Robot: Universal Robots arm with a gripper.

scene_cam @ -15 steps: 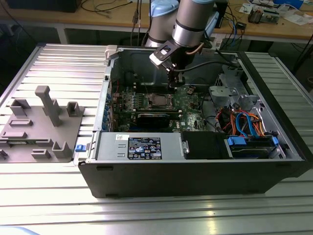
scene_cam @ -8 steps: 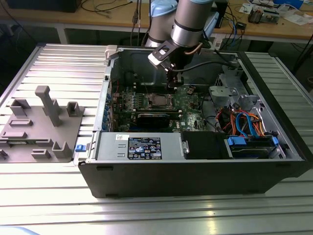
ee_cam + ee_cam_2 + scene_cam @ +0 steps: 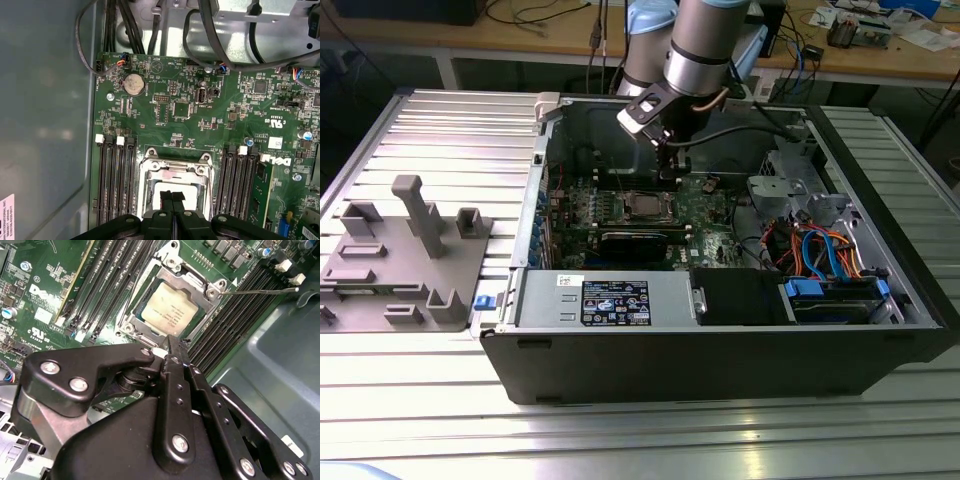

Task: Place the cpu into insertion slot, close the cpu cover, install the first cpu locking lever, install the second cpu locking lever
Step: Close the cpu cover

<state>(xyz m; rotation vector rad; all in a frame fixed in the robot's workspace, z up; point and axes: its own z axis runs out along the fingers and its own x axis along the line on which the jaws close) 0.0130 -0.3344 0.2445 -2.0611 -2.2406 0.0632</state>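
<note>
Silver top of the cpu (image 3: 167, 310) lying flat inside the insertion slot (image 3: 148, 162), with the cpu cover (image 3: 196, 286) folded down around it, as far as can be judged from both wrist views. In the exterior view, found between 6 and 7 o'clock from the tool (image 3: 668, 170), close under it, in the middle of the open computer case (image 3: 720, 360) on the ribbed desk (image 3: 440, 130).

Tool narrow, fingertips pressed together with nothing between them. Hangs just over one edge of the cover; cannot tell if touching the metal or only very near.

One thin locking lever (image 3: 260, 290) standing free, away from any catch, reaching out across the black memory slots (image 3: 235, 325).

Risks, by judgement only:
- May slip off the thin lever, owing to the small contact of closed tips on a round wire.
- May tilt the unlatched cover if pushed on one edge only, and so load the cpu unevenly on the contacts below.
- May scrape the green board (image 3: 190, 130) or the memory slots if carried too low or too wide.
- May let the lever spring up again if not hooked fully under its catch.
</note>
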